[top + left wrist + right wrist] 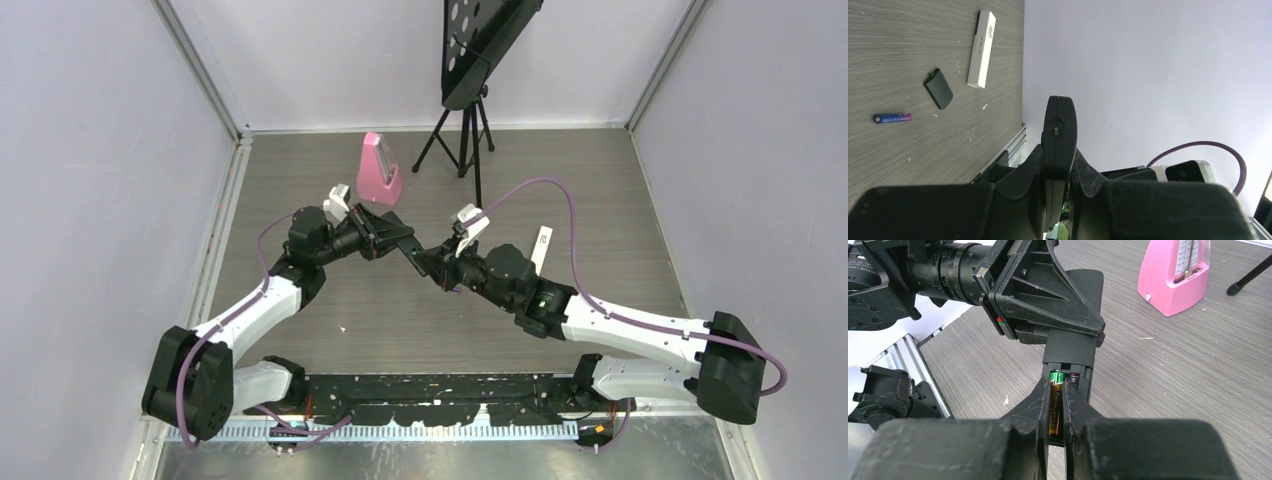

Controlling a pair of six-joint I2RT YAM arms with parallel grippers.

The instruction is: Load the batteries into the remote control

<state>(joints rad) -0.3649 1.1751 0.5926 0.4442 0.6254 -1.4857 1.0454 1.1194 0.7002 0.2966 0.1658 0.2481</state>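
While the left gripper point(1057, 152) clamps the remote control point(1059, 122), the right gripper point(1059, 385) pinches a gold battery point(1055, 415) at its compartment.

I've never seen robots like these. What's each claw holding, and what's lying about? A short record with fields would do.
left gripper: shut on the remote control, raised off the table
right gripper: shut on a gold battery, at the remote's open compartment
back cover: off, lying on the table
purple-blue battery: loose on the table, near the cover
white remote: on the table, untouched
pink metronome: standing farther back
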